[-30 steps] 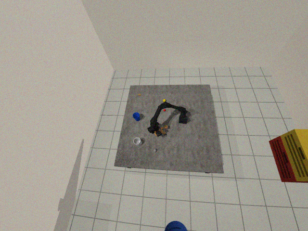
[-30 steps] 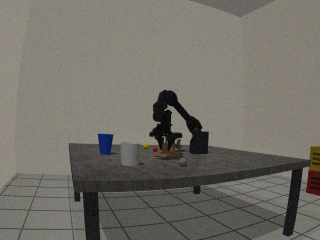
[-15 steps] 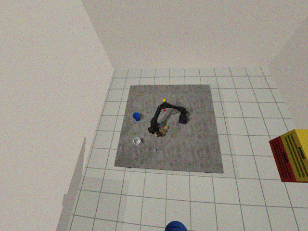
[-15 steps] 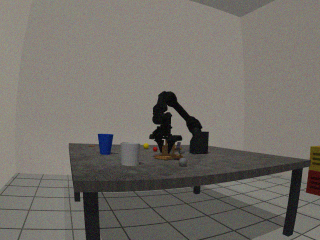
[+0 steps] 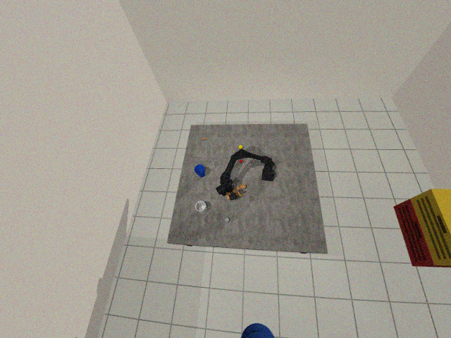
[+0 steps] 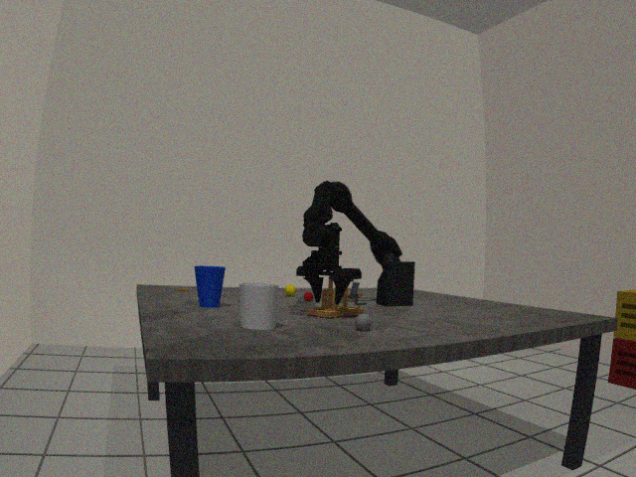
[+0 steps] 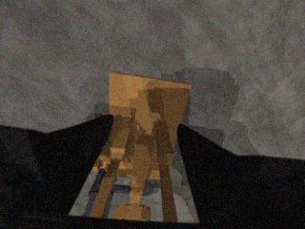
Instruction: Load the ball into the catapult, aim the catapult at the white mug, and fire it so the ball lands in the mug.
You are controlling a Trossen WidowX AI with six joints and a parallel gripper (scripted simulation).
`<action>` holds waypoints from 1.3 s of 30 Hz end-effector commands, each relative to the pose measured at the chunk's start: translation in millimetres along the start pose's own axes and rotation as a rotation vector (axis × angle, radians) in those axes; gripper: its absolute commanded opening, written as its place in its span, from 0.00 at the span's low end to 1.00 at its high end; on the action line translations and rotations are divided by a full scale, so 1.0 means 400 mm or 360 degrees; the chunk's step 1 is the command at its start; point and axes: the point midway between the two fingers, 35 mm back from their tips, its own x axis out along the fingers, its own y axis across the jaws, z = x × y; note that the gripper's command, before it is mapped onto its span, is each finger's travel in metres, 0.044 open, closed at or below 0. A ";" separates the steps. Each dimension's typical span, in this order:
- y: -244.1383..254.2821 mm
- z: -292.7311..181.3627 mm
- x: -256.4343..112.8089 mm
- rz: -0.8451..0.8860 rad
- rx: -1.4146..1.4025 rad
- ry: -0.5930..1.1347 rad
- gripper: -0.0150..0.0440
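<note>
The wooden catapult (image 5: 242, 186) (image 6: 334, 313) (image 7: 123, 91) stands on the table below my gripper (image 6: 327, 301) (image 7: 146, 123). The gripper points down and is open, its fingertips on either side of the catapult's front part, low over its base. Whether they touch it I cannot tell. The white mug (image 5: 200, 205) (image 6: 257, 306) stands upright near the table's edge, apart from the catapult. A grey ball (image 5: 227, 220) (image 6: 364, 321) lies on the table to one side. A red ball (image 5: 240, 160) (image 6: 308, 296) and a yellow ball (image 5: 240, 146) (image 6: 290, 290) lie behind the catapult. No ball is discernible in the catapult.
A blue cup (image 5: 199, 170) (image 6: 209, 285) stands on the same side of the table (image 5: 284, 222) (image 6: 205, 344) as the mug. A small orange piece (image 5: 204, 138) lies near the far corner. The arm's base (image 5: 268, 174) (image 6: 400, 284) is to the right of the catapult.
</note>
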 end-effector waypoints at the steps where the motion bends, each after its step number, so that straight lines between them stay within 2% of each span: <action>1: 0.000 0.004 -0.027 0.0002 0.0004 -0.0003 0.97; 2: 0.001 0.008 -0.060 0.0003 0.0003 -0.0003 1.00; 5: 0.003 0.006 -0.191 0.0007 -0.0001 -0.0003 1.00; 7: 0.004 -0.001 -0.245 0.0007 -0.0002 -0.0001 1.00; 10: 0.004 -0.002 -0.251 0.0007 -0.0002 -0.0001 1.00; 11: 0.009 0.002 -0.207 -0.0004 -0.0020 -0.0004 1.00; 15: 0.009 0.003 -0.212 -0.0003 -0.0020 -0.0005 1.00; 20: 0.009 0.006 -0.356 0.0004 -0.0014 -0.0032 1.00; 22: 0.009 0.003 -0.379 0.0005 -0.0013 -0.0036 1.00; 23: 0.009 0.003 -0.379 0.0005 -0.0013 -0.0036 1.00; 24: 0.004 0.002 -0.317 -0.0007 -0.0028 -0.0002 0.96; 25: -0.019 0.001 -0.316 0.0001 -0.0016 -0.0005 0.91; 28: -0.145 -0.021 -0.303 0.0044 0.0057 -0.0021 0.78; 29: -0.188 -0.033 -0.296 0.0056 0.0084 -0.0026 0.76; 34: -0.368 -0.115 -0.256 0.0089 0.0218 -0.0047 0.76; 39: -0.529 -0.249 -0.200 0.0080 0.0401 -0.0060 0.76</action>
